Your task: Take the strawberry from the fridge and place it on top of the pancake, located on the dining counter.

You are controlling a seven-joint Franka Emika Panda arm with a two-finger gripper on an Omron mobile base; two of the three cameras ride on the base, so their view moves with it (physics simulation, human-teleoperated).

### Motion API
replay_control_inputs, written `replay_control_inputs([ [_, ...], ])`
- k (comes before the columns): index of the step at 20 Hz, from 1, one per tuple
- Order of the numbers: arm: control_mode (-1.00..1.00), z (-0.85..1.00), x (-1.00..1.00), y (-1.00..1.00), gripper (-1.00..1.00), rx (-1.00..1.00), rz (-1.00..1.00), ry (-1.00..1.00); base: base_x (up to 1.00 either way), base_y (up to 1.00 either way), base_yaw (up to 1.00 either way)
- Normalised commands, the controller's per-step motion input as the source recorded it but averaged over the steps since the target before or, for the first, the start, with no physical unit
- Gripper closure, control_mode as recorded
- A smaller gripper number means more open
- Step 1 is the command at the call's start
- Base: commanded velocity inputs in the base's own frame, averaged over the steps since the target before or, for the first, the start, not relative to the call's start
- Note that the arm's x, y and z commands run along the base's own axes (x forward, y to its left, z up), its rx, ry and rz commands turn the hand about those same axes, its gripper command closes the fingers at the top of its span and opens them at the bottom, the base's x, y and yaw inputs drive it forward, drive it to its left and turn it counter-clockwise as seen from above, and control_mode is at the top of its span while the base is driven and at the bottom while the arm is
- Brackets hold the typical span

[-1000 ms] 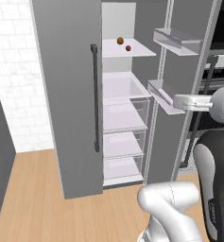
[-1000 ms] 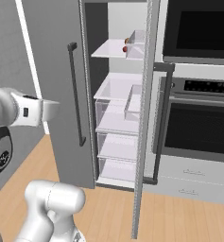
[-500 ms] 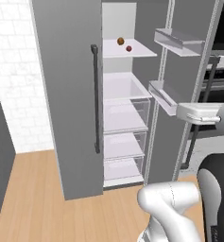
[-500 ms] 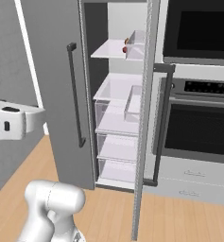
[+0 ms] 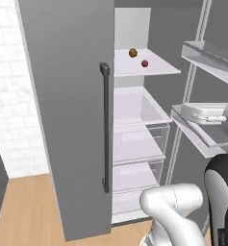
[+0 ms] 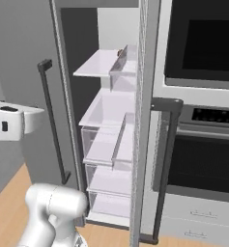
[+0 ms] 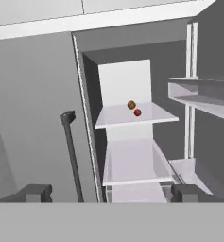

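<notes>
The fridge (image 5: 72,115) stands with its right door swung wide, white shelves and clear drawers (image 5: 137,144) exposed. The strawberry (image 5: 145,63) lies on the top shelf (image 5: 156,69), just beside an orange-brown ball (image 5: 133,53) that sits a little deeper in; the two are close but apart. From the hand view the berry (image 7: 137,112) appears in front of and just below the ball (image 7: 131,105), near the middle of the shelf, with nothing between it and the camera.

The left door is shut, its dark bar handle (image 5: 105,127) running down beside the opening. The open door (image 6: 144,120) stands edge-on at the right, its bins (image 5: 209,53) jutting toward the compartment; in the right base view that door edge and a bin cover most of the shelf. A black wall oven (image 6: 200,96) stands just beyond the open door. White brick wall (image 5: 9,96) flanks the fridge's left, wood floor (image 5: 24,211) below.

The arm rises in the foreground, its hand held level at about drawer height and pointing into the fridge, well short of the shelf. The gripper (image 7: 111,193) is spread wide, fingertips (image 7: 35,193) far apart and holding nothing.
</notes>
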Motion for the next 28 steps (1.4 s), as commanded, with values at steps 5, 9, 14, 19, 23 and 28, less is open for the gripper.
replay_control_inputs([
  [5,1.0,0.0,0.0,0.0,-1.0,0.0,0.0,0.0,1.0,-0.43,-0.13],
  [9,1.0,0.0,0.0,0.0,-1.0,0.0,0.0,0.0,1.0,-0.1,-0.15],
  [14,1.0,0.0,0.0,0.0,-1.0,0.0,0.0,0.0,1.0,0.02,-0.13],
  [19,1.0,0.0,0.0,0.0,-1.0,0.0,0.0,0.0,1.0,0.0,-0.15],
  [23,1.0,0.0,0.0,0.0,-1.0,0.0,0.0,0.0,0.84,0.0,-0.34],
  [28,1.0,0.0,0.0,0.0,-1.0,0.0,0.0,0.0,0.76,0.0,-0.32],
])
